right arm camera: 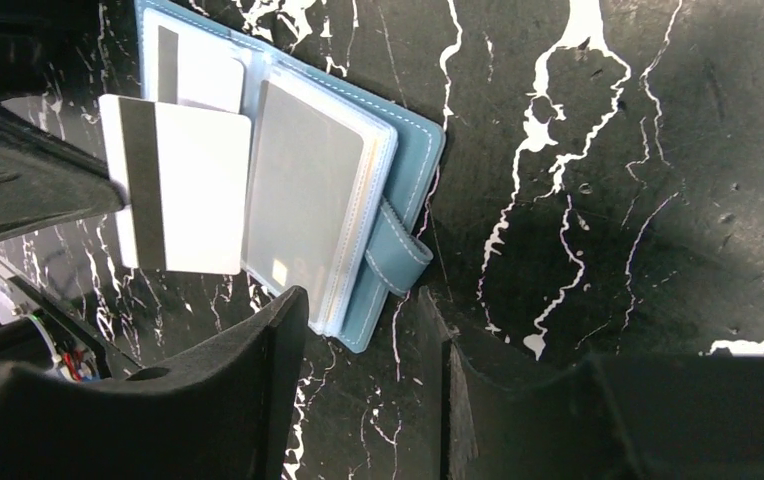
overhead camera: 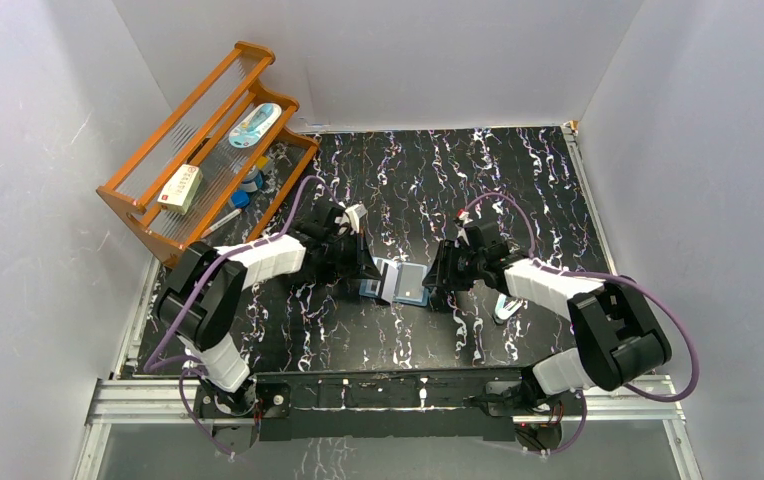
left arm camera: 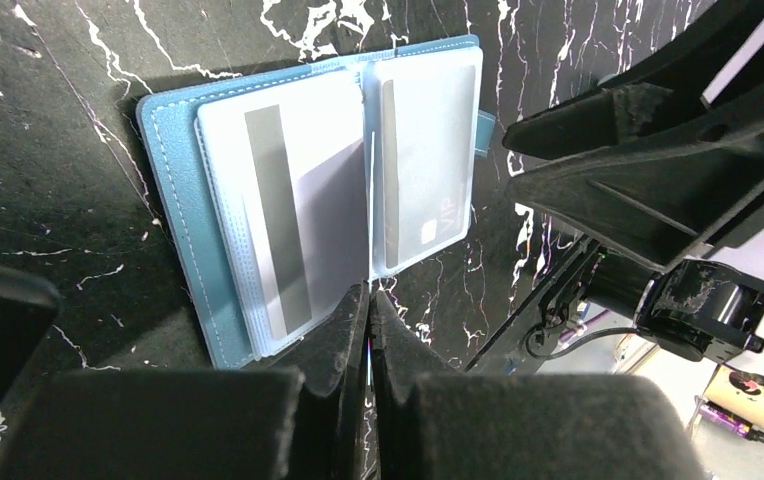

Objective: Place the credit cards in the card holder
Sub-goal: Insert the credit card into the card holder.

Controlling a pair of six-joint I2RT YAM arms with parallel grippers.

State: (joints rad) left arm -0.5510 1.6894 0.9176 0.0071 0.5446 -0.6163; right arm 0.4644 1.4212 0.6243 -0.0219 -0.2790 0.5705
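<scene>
Wallet (overhead camera: 413,284): teal, book-type, stitched edge, pale clear sleeves inside, snap tab (right arm camera: 399,252) on one cover. It lies open and flat at approx. the centre of the bench (overhead camera: 518,190).

Count: 1 wallet, 3 cards in sight.
- card 1 (left arm camera: 276,215): whitish w/ grey stripe, in a sleeve on the page away from the tab.
- card 2 (left arm camera: 428,140): greyish, small chip mark and "VIP" print, in a sleeve on the tab-side page.
- card 3 (right arm camera: 186,185): white w/ dark stripe, out of the sleeves as far as seen, hanging over the non-tab page just beside the spine and partly covering card 1. Can't tell if its far edge has entered a sleeve.

Axes, top view: the wallet's open spread runs approx. 9–3 and its spine approx. 12–6, w/ the tab pointing to 3. All 3 cards have long sides and stripes parallel to the spine.

The left tool (left arm camera: 368,305) is at the wallet's 9 o'clock, jaws pressed together on the near edge of card 3.

The right tool (right arm camera: 360,310) is at the wallet's 3 o'clock, jaws part open w/ nothing held. Its fingers stand either side of the tab-side corner; contact can't be told.

An orange rack (overhead camera: 208,150) w/ a few items stands at the bench's 10 o'clock, well apart.
</scene>
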